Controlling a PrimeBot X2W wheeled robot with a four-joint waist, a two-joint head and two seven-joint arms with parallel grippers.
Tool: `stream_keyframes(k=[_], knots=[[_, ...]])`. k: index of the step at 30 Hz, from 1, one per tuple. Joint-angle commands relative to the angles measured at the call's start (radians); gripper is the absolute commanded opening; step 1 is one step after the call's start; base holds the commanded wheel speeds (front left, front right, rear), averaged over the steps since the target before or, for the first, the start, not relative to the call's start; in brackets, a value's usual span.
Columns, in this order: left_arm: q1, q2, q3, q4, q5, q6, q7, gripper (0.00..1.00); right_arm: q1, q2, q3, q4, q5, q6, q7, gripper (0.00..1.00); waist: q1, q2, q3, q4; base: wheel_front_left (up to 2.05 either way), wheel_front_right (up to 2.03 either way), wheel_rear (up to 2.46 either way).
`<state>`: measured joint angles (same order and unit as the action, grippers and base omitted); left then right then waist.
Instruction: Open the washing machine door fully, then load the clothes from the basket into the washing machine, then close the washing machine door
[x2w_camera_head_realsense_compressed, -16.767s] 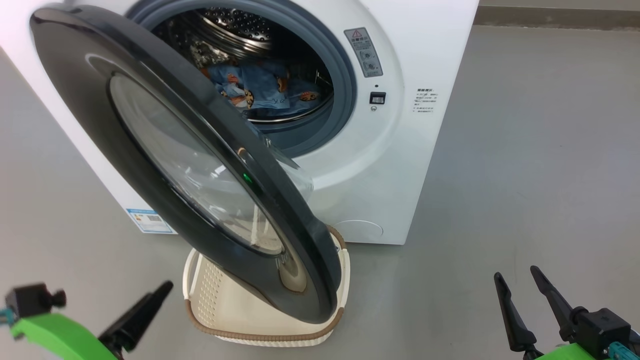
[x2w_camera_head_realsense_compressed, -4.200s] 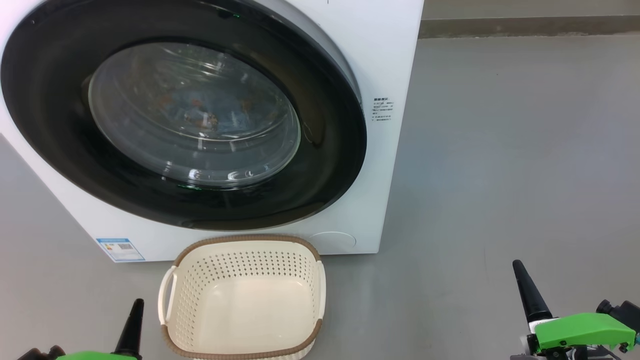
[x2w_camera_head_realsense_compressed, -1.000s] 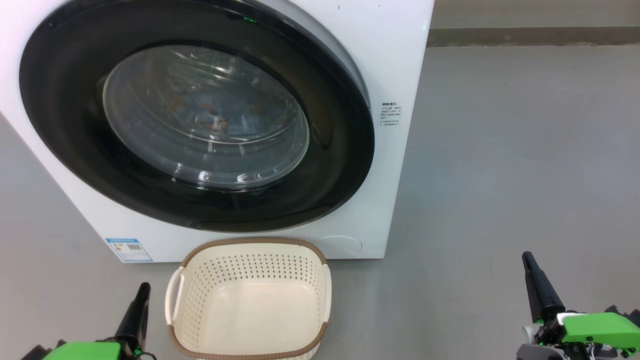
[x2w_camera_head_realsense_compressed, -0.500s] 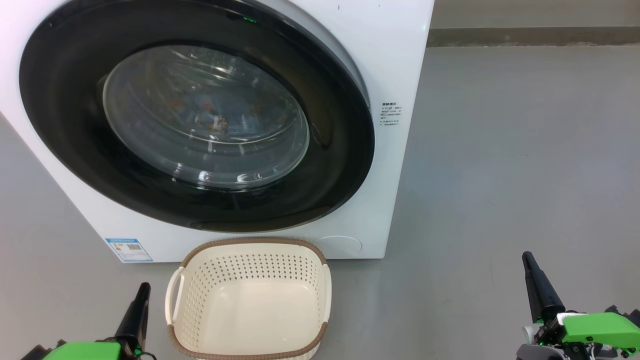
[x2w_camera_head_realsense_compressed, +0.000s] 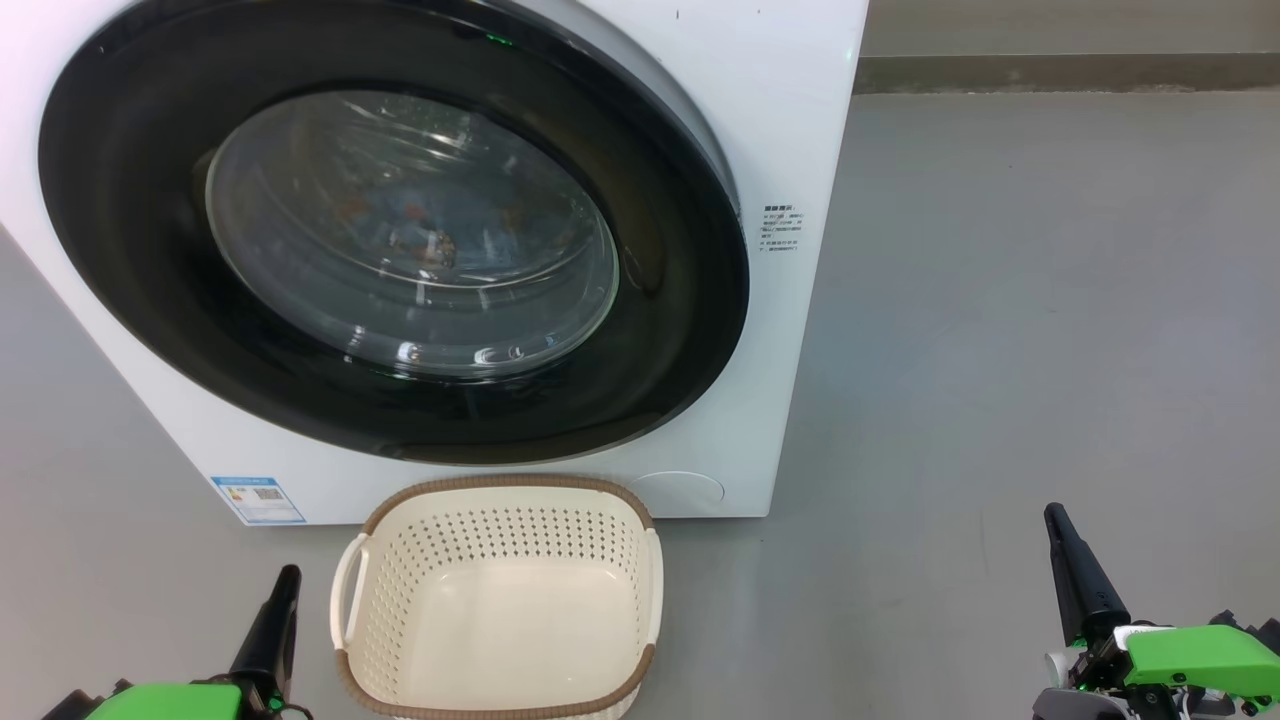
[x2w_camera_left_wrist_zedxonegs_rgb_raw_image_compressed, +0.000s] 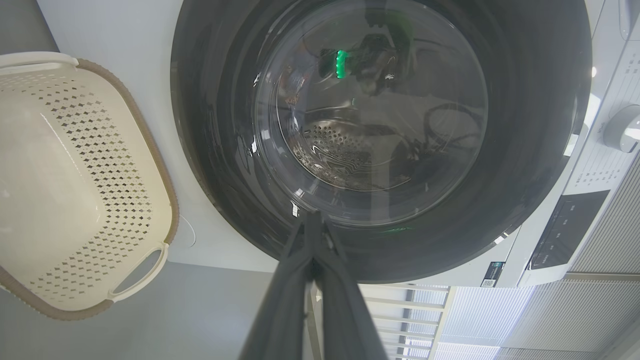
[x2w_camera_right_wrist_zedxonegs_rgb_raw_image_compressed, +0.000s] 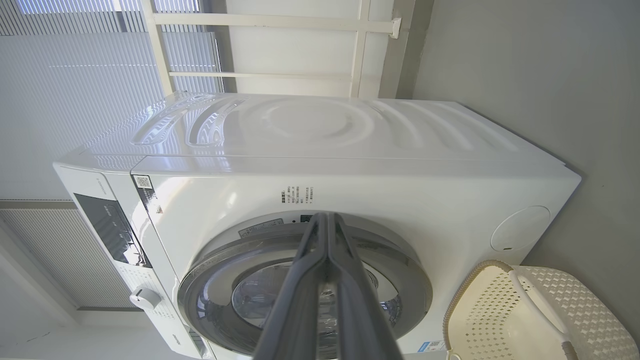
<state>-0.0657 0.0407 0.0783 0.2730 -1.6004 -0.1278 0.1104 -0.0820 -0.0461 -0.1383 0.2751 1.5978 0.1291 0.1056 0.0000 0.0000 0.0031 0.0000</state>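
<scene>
The white washing machine (x2w_camera_head_realsense_compressed: 790, 120) stands ahead with its glossy black round door (x2w_camera_head_realsense_compressed: 130, 300) shut flat against the front. Through the clear window I make out the blue clothes (x2w_camera_head_realsense_compressed: 425, 225) with orange marks inside the drum. In front of the machine the cream basket (x2w_camera_head_realsense_compressed: 500, 600) with its brown rim sits on the floor with nothing in it. My left gripper (x2w_camera_head_realsense_compressed: 284, 580) is shut at the lower left, just left of the basket. My right gripper (x2w_camera_head_realsense_compressed: 1058, 522) is shut at the lower right, over bare floor. Both grippers hold nothing. In the wrist views the left gripper (x2w_camera_left_wrist_zedxonegs_rgb_raw_image_compressed: 312, 216) and the right gripper (x2w_camera_right_wrist_zedxonegs_rgb_raw_image_compressed: 326, 216) show their fingers pressed together.
Grey floor (x2w_camera_head_realsense_compressed: 1000, 300) spreads out to the right of the machine. A wall base (x2w_camera_head_realsense_compressed: 1060, 70) runs along the far edge. The machine's control panel and knob (x2w_camera_left_wrist_zedxonegs_rgb_raw_image_compressed: 622, 129) show in the left wrist view, with white window frames and blinds (x2w_camera_right_wrist_zedxonegs_rgb_raw_image_compressed: 100, 60) behind.
Long ago the door stood open over the basket; it is shut now. Over the last second nothing has visibly moved.
</scene>
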Motion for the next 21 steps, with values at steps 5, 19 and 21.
stream_keyframes(k=[5, 19, 21], knots=[[-0.042, 0.01, 0.036, -0.028, -0.007, -0.003, 0.004, 0.0, -0.026, -0.004, 0.024, -0.03, 0.011, 0.002, 0.008, 0.0, 0.0, 0.0, 0.0, 0.0, 0.0, 0.0, 0.0], [-0.042, 0.01, 0.036, -0.028, -0.007, -0.003, 0.004, 0.0, -0.026, -0.004, 0.024, -0.03, 0.011, 0.002, 0.008, 0.0, 0.0, 0.0, 0.0, 0.0, 0.0, 0.0, 0.0], [-0.042, 0.01, 0.036, -0.028, -0.007, -0.003, 0.004, 0.0, -0.026, -0.004, 0.024, -0.03, 0.011, 0.002, 0.008, 0.0, 0.0, 0.0, 0.0, 0.0, 0.0, 0.0, 0.0]])
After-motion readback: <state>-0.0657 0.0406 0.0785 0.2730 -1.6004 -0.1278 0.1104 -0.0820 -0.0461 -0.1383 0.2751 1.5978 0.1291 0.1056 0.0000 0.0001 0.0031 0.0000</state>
